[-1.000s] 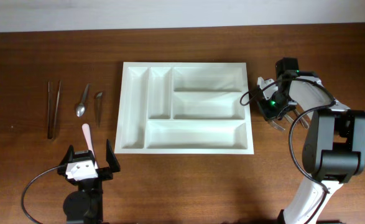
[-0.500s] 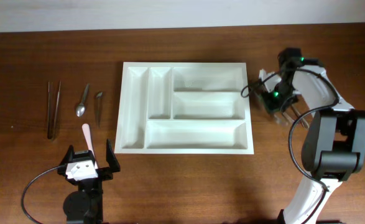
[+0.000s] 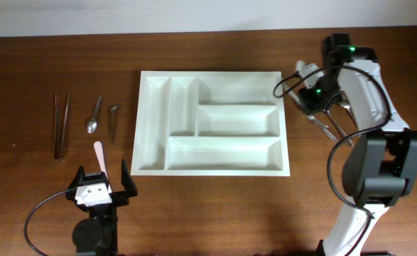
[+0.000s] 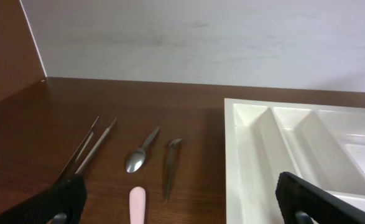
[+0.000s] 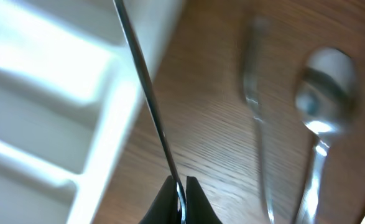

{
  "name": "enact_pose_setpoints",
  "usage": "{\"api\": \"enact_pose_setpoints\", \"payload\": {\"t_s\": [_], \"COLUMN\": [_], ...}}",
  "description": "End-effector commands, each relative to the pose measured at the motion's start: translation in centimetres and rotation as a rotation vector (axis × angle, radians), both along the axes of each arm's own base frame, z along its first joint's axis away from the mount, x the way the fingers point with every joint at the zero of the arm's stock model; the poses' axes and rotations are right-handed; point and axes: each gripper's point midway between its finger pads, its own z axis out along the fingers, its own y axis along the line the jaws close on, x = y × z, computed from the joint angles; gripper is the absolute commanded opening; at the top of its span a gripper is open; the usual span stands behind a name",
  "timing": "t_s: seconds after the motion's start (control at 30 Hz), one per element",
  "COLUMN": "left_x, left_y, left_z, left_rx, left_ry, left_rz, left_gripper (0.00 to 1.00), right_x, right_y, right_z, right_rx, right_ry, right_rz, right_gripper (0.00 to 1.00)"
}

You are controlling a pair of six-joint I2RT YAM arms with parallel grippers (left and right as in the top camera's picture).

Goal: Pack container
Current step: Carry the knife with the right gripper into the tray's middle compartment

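The white container (image 3: 212, 73) lies mid-table; its compartments hold nothing. It also shows as the container (image 4: 306, 155) in the left wrist view and the container (image 5: 45, 93) in the right wrist view. My right gripper (image 3: 313, 98) hangs just off its right edge, shut on a thin metal utensil (image 5: 146, 99) that I see edge-on; the right gripper (image 5: 179, 200) pinches its lower end. My left gripper (image 3: 101, 186) sits near the front left, open and holding nothing; the left gripper (image 4: 179, 204) has its jaws wide apart over a pink handle (image 4: 137, 204).
Left of the container lie long tongs (image 3: 61, 124), a spoon (image 3: 94, 117), a small dark utensil (image 3: 113, 117) and the pink-handled piece (image 3: 99, 155). On the right, a blurred spoon (image 5: 322, 106) and another metal piece (image 5: 254, 93) rest on the wood, seen overhead as loose cutlery (image 3: 330, 129).
My right gripper has moved toward the table's back, carrying the thin utensil away from the cutlery on the wood. The left arm has not moved.
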Motion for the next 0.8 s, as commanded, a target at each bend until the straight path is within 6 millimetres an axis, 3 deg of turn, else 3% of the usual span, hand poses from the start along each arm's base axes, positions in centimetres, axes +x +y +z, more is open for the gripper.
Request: {"api": "enact_pose_setpoints", "payload": {"t_s": [0.0, 0.13, 0.3, 0.47, 0.77], "left_x": [0.0, 0.0, 0.0, 0.0, 0.0], "left_y": [-0.1, -0.1, -0.1, -0.1, -0.1], "left_z": [-0.2, -0.2, -0.2, -0.2, -0.2], "left_rx": [0.014, 0.014, 0.014, 0.014, 0.014], "left_ry": [-0.001, -0.001, 0.000, 0.000, -0.001], "left_rz": [-0.010, -0.010, -0.010, -0.010, -0.010], "left_gripper": [0.99, 0.99, 0.99, 0.99, 0.99], "right_x": [0.1, -0.6, -1.2, -0.8, -0.1], "right_y": [5.4, 10.0, 13.8, 15.3, 15.7], "right_z": [1.2, 1.3, 1.3, 1.4, 1.1], "right_rx": [0.074, 0.103, 0.094, 0.088, 0.089], "right_ry": [-0.049, -0.083, -0.127, -0.170, -0.202], "right_rz": [0.226, 0.437, 0.652, 0.690, 0.693], "right_gripper": [0.04, 0.04, 0.04, 0.04, 0.04]}}
